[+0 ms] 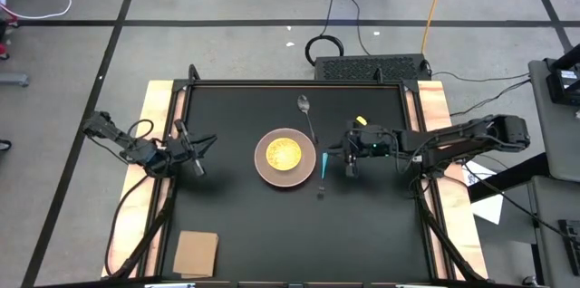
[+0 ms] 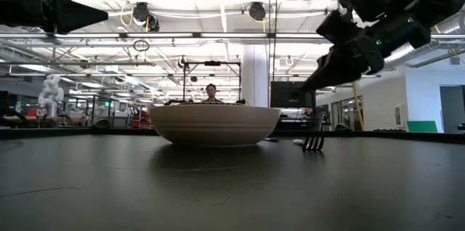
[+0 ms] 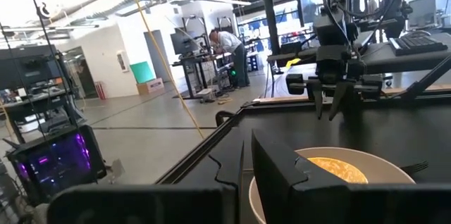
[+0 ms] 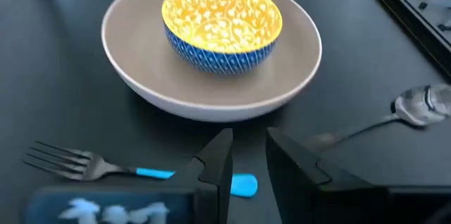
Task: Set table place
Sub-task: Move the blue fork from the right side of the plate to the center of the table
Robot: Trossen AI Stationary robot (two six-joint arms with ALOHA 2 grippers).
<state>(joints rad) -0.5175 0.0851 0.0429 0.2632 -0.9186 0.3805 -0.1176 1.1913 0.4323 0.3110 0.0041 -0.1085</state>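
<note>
A pinkish-tan plate (image 1: 265,163) sits at the middle of the black table (image 1: 236,225), with a yellow dish (image 1: 283,153) patterned blue outside (image 4: 222,23) standing in it. A silver spoon (image 1: 308,118) lies just beyond the plate's right rim. A fork with a light-blue handle (image 1: 323,166) lies flat right of the plate, tines (image 4: 60,162) toward the near edge. My right gripper (image 1: 350,168) hovers just right of the fork, fingers slightly apart; it holds nothing. The handle's end (image 4: 244,185) shows between them. My left gripper (image 1: 199,154) is nearly closed and empty, left of the plate.
A tan cardboard-like square (image 1: 196,252) lies near the table's front left corner. Pale wooden strips (image 1: 159,116) run along the left and right edges. A person (image 2: 211,93) stands far off in the room behind the table.
</note>
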